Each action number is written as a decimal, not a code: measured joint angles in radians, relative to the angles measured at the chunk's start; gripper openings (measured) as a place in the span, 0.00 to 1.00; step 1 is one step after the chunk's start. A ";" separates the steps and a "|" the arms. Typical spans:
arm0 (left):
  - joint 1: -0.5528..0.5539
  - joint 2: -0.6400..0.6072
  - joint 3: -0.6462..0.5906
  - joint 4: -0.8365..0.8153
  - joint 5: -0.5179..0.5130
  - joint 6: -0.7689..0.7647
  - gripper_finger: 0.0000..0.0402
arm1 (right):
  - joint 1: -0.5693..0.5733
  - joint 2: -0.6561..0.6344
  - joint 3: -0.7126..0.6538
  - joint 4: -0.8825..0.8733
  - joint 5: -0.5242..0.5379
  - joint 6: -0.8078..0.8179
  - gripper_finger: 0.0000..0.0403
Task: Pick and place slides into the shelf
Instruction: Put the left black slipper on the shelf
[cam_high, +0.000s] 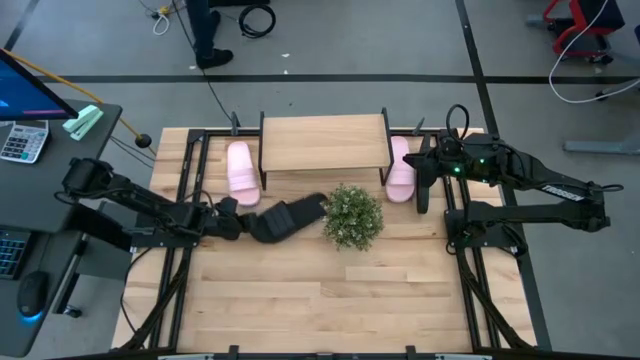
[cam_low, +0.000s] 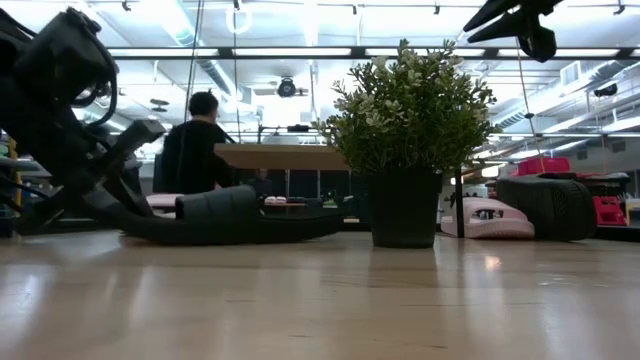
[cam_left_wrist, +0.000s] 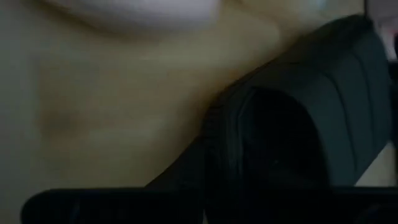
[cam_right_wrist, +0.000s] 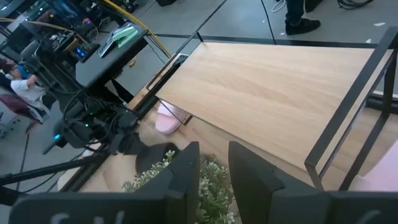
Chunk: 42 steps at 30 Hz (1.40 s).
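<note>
The shelf (cam_high: 323, 143) stands at the table's far middle, its wood top also filling the right wrist view (cam_right_wrist: 280, 81). One pink slide (cam_high: 242, 172) lies left of it and another pink slide (cam_high: 400, 168) right of it. A black slide (cam_high: 290, 217) lies in front of the shelf, and my left gripper (cam_high: 232, 219) is shut on its left end. The low view shows a second black ribbed slide (cam_low: 548, 207) beside the right pink slide (cam_low: 485, 218). My right gripper (cam_right_wrist: 214, 171) hovers open, raised above the right pink slide (cam_low: 510, 20). My left gripper holds the black slide by the end nearest the table's left (cam_high: 252, 224), close to its ribbed strap (cam_left_wrist: 323, 81). It comes in low and slanting down from the left, along the slide. The gripper body hides the fingers' exact hold. The sole lies on the table (cam_low: 290, 232).
A potted plant (cam_high: 352, 216) stands just right of the black slide, in front of the shelf. A desk with a keyboard and a calculator (cam_high: 22, 140) sits off the left edge. A person (cam_low: 195, 150) sits beyond the table. Bare boards (cam_high: 320, 300) fill the near half.
</note>
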 joint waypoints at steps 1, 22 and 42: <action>-0.009 0.000 0.000 0.013 0.005 0.001 0.17 | 0.000 0.000 0.000 0.000 0.000 0.000 0.23; -0.257 -0.125 0.157 -0.431 -0.082 -0.095 0.16 | 0.000 0.000 0.000 0.000 -0.010 0.001 0.23; -0.379 -0.231 0.847 -1.384 -0.372 -0.040 0.16 | 0.000 0.000 0.000 0.000 -0.009 0.000 0.23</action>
